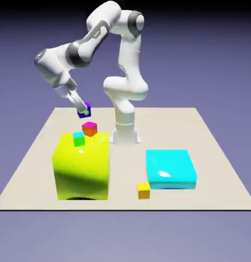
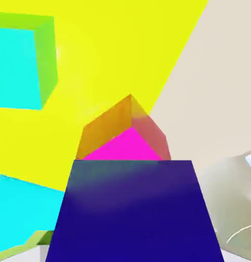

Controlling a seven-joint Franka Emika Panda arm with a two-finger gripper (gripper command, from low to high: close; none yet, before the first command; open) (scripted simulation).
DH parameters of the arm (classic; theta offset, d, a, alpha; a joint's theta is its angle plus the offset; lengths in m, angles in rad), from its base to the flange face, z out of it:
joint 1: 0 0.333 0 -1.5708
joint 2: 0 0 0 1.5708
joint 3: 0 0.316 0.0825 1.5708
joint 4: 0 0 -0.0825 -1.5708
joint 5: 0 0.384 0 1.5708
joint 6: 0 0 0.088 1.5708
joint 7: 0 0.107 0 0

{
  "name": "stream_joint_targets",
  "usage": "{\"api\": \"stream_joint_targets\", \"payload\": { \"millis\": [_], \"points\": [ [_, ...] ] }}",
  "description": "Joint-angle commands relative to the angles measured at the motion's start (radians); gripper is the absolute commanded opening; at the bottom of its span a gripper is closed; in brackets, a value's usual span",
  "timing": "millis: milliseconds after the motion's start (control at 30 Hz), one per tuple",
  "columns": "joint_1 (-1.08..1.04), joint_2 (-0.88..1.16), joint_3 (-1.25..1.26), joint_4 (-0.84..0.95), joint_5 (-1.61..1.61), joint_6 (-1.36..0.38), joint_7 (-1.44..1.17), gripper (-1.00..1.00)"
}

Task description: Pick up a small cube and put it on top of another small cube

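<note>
Overhead, jaws grip small cube above beige table (violet backdrop).

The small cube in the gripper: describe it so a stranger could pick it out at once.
Start at the big yellow block on the table's exterior-view left. Above its far edge hangs the white arm's gripper, shut on the small cube. It is the only dark purple-blue cube and the only one off the surfaces; the orange-and-magenta cube and green-and-cyan cube sit below it on the block.
</note>
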Motion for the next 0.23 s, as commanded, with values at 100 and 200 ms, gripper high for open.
{"api": "stream_joint_targets", "payload": {
  "millis": [100,200],
  "points": [
    [0.138,-0.015,-0.118,-0.071,-0.023,0.073,0.026,-1.0],
    [0.101,-0.011,-0.087,-0.052,-0.017,0.053,0.019,1.0]
  ]
}}
